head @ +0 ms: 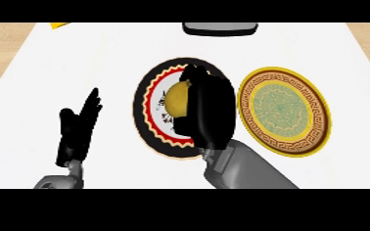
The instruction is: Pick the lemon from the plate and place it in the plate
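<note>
2 grey forearms enter from the lower edge of the frame, each ending in a black robot hand; the right forearm (245,169), at lower centre-right, is a thick, smooth, boxy grey shell with soft shading along its edges; the right robot hand (208,110) is glossy black and bulky; the left robot hand (76,129), at lower left, is matte black with slim, tapering fingers; its grey wrist (61,176) looks rounded and metallic.

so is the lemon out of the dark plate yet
No, the lemon sits on the black-rimmed plate, with the right hand over it.
</note>
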